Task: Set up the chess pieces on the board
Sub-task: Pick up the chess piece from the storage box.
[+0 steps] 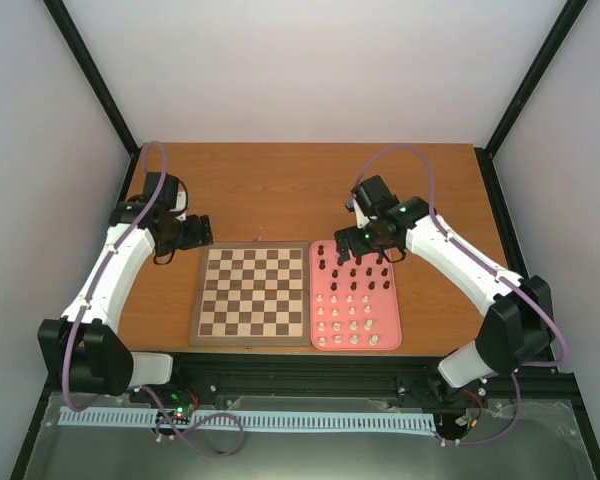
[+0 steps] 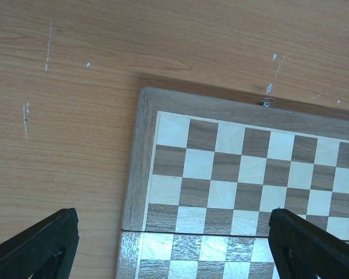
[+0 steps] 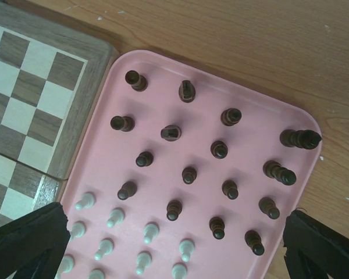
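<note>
Nothing is set up yet. The board (image 1: pixel 252 293) lies bare at the front edge of the worktop (image 1: pixel 280 190), left of centre, and every one of the chess pieces stands on the pink tray (image 3: pixel 161 70) that sits just beside the board's right edge. The dark pieces (image 3: pixel 189 173) fill the far half of the tray and the cream pieces (image 3: pixel 150 232) the near half, all upright as far as can be told.

The left hand (image 2: pixel 173 213) hangs wide open and empty over the board's far left corner. The right hand (image 3: pixel 175 212) hovers over the tray, also fully open with nothing between its fingers.

The likely trouble is crowding. The pieces are tiny and stand close together, so wide fingers coming down around one could clip its neighbours and tip them, perhaps toppling several at once. A piece this small could also be pinched off-centre, then twist or slip out on the way across. The tray looks light and loose on the worktop, so a sideways push could slide it against the board or shift the board itself. Set down too early or at a tilt, a piece may fall over or straddle two squares. If the left arm reaches over for pieces as well, the two arms could meet above the tray.
</note>
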